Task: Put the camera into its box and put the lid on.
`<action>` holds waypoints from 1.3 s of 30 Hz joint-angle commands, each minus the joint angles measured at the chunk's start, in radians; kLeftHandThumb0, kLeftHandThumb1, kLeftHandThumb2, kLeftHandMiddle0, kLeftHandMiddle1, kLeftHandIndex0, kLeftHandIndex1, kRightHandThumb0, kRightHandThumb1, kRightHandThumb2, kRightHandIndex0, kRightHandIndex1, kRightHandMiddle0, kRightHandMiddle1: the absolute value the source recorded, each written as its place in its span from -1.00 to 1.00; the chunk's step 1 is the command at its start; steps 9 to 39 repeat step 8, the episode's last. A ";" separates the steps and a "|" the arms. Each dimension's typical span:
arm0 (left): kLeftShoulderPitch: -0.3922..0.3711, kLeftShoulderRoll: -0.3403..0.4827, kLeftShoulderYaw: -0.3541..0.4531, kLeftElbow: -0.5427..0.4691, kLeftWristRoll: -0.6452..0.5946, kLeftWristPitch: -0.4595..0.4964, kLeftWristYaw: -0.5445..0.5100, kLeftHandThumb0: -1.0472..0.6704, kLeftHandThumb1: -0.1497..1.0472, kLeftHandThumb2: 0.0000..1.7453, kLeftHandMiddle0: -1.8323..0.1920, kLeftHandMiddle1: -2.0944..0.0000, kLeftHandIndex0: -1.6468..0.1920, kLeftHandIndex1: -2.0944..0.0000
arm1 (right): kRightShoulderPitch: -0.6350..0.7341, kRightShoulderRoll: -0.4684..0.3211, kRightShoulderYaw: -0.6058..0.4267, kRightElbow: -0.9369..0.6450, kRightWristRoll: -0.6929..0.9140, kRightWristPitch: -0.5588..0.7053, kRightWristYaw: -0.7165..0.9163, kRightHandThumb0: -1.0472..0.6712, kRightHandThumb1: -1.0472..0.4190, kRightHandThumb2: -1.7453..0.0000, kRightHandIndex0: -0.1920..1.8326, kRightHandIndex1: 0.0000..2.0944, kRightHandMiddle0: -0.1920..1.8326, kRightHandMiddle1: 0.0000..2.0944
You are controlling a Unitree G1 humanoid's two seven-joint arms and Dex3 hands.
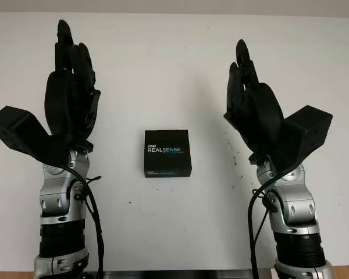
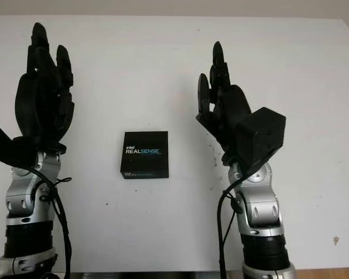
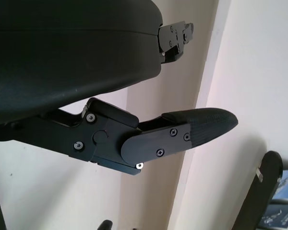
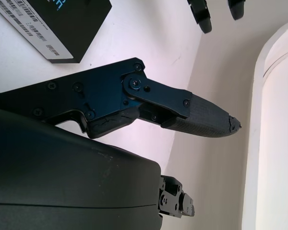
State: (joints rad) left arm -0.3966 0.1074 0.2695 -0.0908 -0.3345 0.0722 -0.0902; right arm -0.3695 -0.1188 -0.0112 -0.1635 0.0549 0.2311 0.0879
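One black box (image 1: 167,153) on one white table (image 1: 180,64), and two black hands: left hand (image 1: 71,93), right hand (image 1: 253,107)

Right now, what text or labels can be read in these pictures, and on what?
"intel REALSENSE": white print on the lid of the black box lying on the white table between the two hands.
Small print on the box's front side and the sticker seen from the right wrist: too small to read.

Head stereo pair looks down, both share box (image 1: 167,153); wrist cams close-up

Box (image 1: 167,153): on the table (image 1: 174,58), centre, between my hands. Left hand (image 1: 70,99): left of it, open. Right hand (image 1: 253,107): right of it, open.
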 commanded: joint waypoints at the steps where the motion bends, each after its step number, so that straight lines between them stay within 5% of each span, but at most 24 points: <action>1: 0.044 0.004 0.009 -0.038 -0.018 0.012 -0.005 -0.70 1.00 -0.24 1.00 1.00 1.00 1.00 | 0.009 0.001 -0.001 0.021 -0.008 -0.024 -0.002 -0.75 -1.00 0.16 -1.00 -1.00 -1.00 -1.00; 8: 0.136 0.001 -0.024 -0.131 -0.050 0.088 -0.020 -0.68 1.00 -0.22 1.00 1.00 1.00 1.00 | 0.034 -0.011 -0.002 0.064 -0.023 -0.040 0.016 -0.77 -1.00 0.17 -1.00 -1.00 -1.00 -1.00; 39: 0.136 0.001 -0.024 -0.131 -0.050 0.088 -0.020 -0.68 1.00 -0.22 1.00 1.00 1.00 1.00 | 0.034 -0.011 -0.002 0.064 -0.023 -0.040 0.016 -0.77 -1.00 0.17 -1.00 -1.00 -1.00 -1.00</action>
